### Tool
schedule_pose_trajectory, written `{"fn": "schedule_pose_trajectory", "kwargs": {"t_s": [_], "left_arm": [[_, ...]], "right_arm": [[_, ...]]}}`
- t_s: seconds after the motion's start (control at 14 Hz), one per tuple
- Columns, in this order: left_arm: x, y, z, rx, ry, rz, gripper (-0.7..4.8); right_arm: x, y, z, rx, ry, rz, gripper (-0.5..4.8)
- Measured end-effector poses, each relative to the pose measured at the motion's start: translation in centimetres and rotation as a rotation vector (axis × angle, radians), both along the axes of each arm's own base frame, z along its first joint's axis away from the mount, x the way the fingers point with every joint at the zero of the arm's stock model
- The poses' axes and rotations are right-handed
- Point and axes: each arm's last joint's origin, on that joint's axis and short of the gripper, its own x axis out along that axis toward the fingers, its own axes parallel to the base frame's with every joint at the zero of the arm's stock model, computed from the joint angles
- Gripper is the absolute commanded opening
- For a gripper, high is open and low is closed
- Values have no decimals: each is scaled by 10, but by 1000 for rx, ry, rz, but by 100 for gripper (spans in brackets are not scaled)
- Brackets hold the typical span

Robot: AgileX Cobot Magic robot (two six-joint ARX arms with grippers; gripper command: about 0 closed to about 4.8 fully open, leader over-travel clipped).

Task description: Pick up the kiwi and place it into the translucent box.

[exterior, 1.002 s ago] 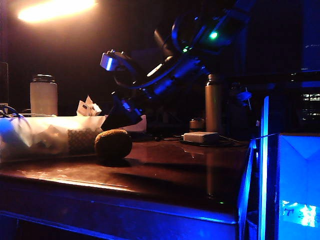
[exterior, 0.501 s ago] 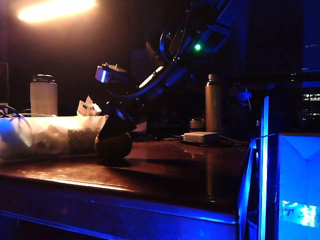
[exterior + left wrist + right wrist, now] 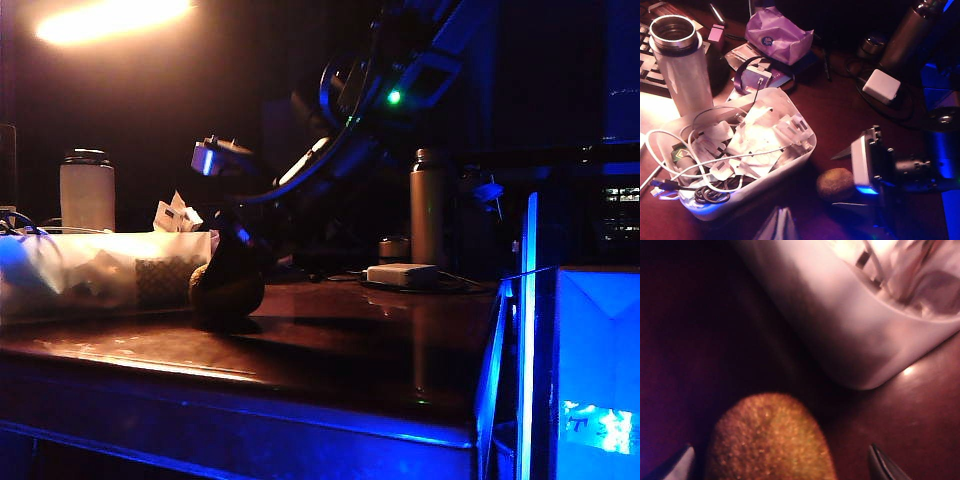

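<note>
The kiwi (image 3: 227, 289) lies on the dark wooden bench (image 3: 330, 350), just beside the near end wall of the translucent box (image 3: 100, 275), which holds white cables, papers and small parts. In the exterior view the right hand (image 3: 232, 262) is low at the kiwi, partly in front of it, and it hides part of the fruit. In the right wrist view the kiwi (image 3: 770, 440) sits between the 2 fingertips (image 3: 677, 462) of the right hand (image 3: 782, 465); the fingers stand wide apart on both sides of the fruit, and I cannot tell if they touch it. The rounded corner of the translucent box (image 3: 855, 340) is near the kiwi in this view. The left wrist view looks down on the translucent box (image 3: 790, 165), the kiwi (image 3: 836, 184) and the right hand (image 3: 867, 186) next to the kiwi. The left hand's closed fingertips show at the bottom of the left wrist view. A white bottle (image 3: 87, 190) stands behind the translucent box, and a small flat white box (image 3: 401, 274) lies further back on the bench, well apart from the kiwi.
</note>
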Motion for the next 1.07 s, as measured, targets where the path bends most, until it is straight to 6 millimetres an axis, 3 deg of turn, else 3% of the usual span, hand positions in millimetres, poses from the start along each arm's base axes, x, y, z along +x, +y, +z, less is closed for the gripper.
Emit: {"fn": "schedule_pose_trajectory", "kwargs": {"t_s": [0.14,0.21,0.29,0.86,1.07], "left_arm": [[0,0,0,0,-1,0,-5],[0,0,0,0,0,0,-5],[0,0,0,0,-1,0,-5],[0,0,0,0,-1,0,-5],[0,0,0,0,0,0,-5]], "right_arm": [[0,2,-6,-11,15,3,479],[-1,2,-7,-14,19,5,414],[-1,2,-7,-14,20,6,285],[-1,2,-4,-4,8,2,279],[-2,2,24,63,-81,0,279]]}}
